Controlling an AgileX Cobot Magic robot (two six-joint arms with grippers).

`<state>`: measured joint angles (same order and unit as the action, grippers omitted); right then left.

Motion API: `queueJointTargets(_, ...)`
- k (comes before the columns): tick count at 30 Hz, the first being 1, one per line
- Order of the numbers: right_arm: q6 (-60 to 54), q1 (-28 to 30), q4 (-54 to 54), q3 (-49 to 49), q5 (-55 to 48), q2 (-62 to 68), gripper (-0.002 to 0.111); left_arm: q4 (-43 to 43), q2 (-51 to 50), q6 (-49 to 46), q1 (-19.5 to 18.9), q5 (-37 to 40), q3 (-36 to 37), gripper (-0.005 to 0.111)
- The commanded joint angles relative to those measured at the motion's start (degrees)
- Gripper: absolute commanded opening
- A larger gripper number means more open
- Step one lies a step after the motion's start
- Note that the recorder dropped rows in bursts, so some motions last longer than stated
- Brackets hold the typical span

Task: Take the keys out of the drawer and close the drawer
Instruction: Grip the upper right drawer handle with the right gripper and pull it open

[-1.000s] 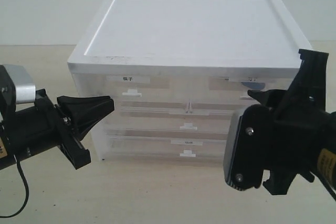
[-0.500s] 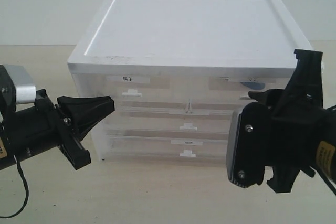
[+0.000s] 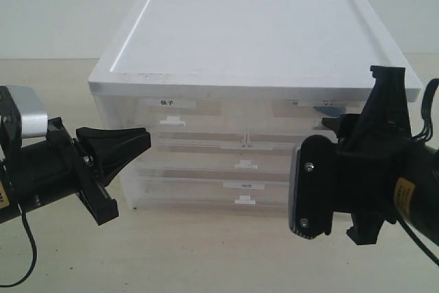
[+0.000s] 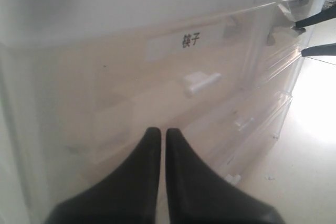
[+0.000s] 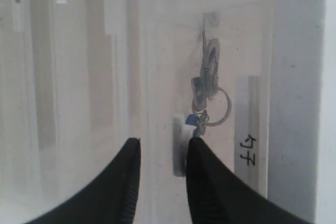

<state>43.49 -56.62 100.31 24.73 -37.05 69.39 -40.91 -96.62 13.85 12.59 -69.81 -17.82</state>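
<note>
The keys lie inside the clear top-right drawer, silver with a ring and a blue fob. In the exterior view only a blue patch of the keys shows behind the drawer front. My right gripper is open right at that front. The white tab handle sits between its jaws, close against one finger. In the exterior view the right gripper covers the drawer's right part. My left gripper hangs shut and empty left of the cabinet, its tips near the cabinet's front.
The white-topped cabinet stands on a beige table. The top-left drawer carries a bold dark label and a white handle. Full-width drawers lie below. The right gripper's fingers show far off in the left wrist view.
The right arm has shifted a little left and down, closer to the cabinet front. The left arm has not moved.
</note>
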Motion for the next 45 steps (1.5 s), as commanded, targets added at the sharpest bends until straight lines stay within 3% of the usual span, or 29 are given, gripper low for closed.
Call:
queueJointTargets(1, 2.2, 0.2, -0.4, 2.8, -0.3, 2.6, 0.026, -0.3, -0.3, 0.3, 0.1, -0.2, -0.3, 0.005)
queueJointTargets(9, 3.6, 0.2, -0.4, 3.3, -1.3, 2.6, 0.025, 0.4, -0.3, 0.3, 0.1, -0.2, -0.3, 0.005)
queueJointTargets(11, 3.6, 0.2, -0.4, 3.3, -1.2, 2.6, 0.017, 0.1, -0.3, 0.3, 0.1, -0.2, -0.3, 0.005)
queueJointTargets(13, 3.5, 0.2, -0.4, 3.3, -1.3, 2.6, -0.001, -0.1, -0.3, 0.3, 0.1, -0.2, -0.3, 0.005)
queueJointTargets(18, -4.9, 0.1, -8.1, 3.3, -0.5, 2.6, 0.000, 0.0, -0.3, 0.3, 0.1, -0.2, -0.3, 0.005)
queueJointTargets(22, -11.2, -5.4, -16.0, 3.3, -1.3, -0.1, 0.000, 0.0, -0.3, 0.3, 0.1, -0.2, -0.3, 0.005)
queueJointTargets(24, -13.6, -8.4, -22.0, 3.3, -1.3, -4.2, 0.000, 0.0, -0.3, 0.3, 0.1, -0.2, -0.3, 0.005)
queueJointTargets(30, -32.5, -8.6, -41.4, 3.3, -0.8, -9.5, 0.000, -0.1, -0.3, 0.3, 0.1, -0.2, -0.3, 0.005)
queueJointTargets(35, -32.3, -8.6, -40.1, 3.3, 1.3, -13.7, 0.000, -0.1, -0.3, 0.2, 0.1, -0.2, -0.3, 0.005)
queueJointTargets(37, -32.3, -8.6, -37.9, 3.3, 1.7, -16.2, 0.004, 0.0, -0.3, 0.2, 0.1, -0.2, -0.3, 0.005)
queueJointTargets(39, -31.1, -8.5, -36.4, 3.3, -0.5, -18.4, 0.023, 0.0, -0.3, 0.2, 0.1, -0.2, -0.3, 0.005)
queueJointTargets(41, -28.2, -8.5, -34.2, 3.3, -3.2, -18.4, 0.033, 0.0, -0.3, 0.2, 0.1, -0.2, -0.3, 0.005)
queueJointTargets(45, -27.1, -8.5, -30.3, 2.3, -2.8, -17.1, 0.036, -0.1, -0.3, 0.2, 0.1, -0.2, -0.3, 0.005)
